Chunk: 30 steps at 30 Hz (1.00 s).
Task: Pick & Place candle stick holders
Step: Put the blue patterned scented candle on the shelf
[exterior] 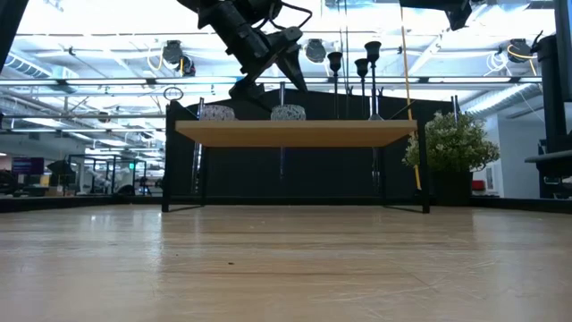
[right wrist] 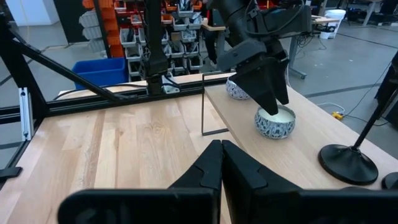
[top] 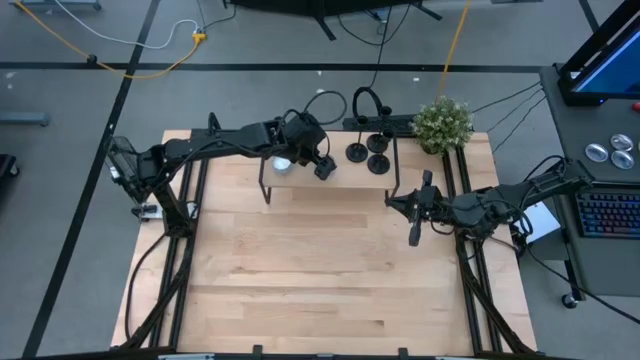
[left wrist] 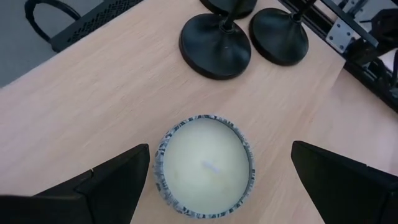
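In the high view, the left gripper (top: 322,163) is over a raised shelf (top: 300,170) at the far side of the worktop (top: 300,260), just beside a small patterned candle bowl (top: 282,164). The three candle stick holders (top: 357,152) stand close together on the same shelf, a little to the right of this gripper and apart from it. A green plant (top: 442,122) stands at the far right corner. The right gripper (top: 414,236) waits over the right part of the worktop, clenched with nothing in it, well apart from the holders. No brand or writing can be read in this view. In the low view, the shelf is seen from its edge, with two patterned bowls on it; the left gripper hangs above the bowl in the middle, and the thin stems of the holders rise to the right of it. In the left wrist view, the released fingers (left wrist: 112,186) stand wide on both sides of the candle bowl, not touching it; the white wax and a small wick are visible. Two black disc bases lie beyond the bowl, near each other, and a third base is partly cut by the picture's edge. In the right wrist view, the right gripper's own fingers are pressed together, and one holder base stands on the shelf near the bowl under the left gripper. No label is readable in any of these views.
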Each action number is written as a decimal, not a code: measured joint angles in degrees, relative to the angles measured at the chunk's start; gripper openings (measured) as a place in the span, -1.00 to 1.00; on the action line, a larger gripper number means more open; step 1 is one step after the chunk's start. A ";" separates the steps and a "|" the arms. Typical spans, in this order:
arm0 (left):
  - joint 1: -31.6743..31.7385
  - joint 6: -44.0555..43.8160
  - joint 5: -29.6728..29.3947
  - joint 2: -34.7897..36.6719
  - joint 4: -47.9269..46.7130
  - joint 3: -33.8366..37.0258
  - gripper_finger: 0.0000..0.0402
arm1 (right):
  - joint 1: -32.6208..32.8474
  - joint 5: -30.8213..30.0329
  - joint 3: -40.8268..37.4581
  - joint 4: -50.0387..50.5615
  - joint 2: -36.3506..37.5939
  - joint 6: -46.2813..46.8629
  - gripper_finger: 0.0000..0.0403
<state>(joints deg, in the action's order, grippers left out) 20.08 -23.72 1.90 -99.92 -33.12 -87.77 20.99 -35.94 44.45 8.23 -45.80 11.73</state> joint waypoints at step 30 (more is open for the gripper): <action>-0.12 2.18 -0.53 -1.49 -1.49 0.00 0.98 | -0.02 -0.02 0.00 0.20 -0.02 0.90 -1.00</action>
<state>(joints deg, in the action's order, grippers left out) 19.95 -21.54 1.37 -101.41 -34.61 -87.77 20.97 -35.97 44.45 8.43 -45.82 12.62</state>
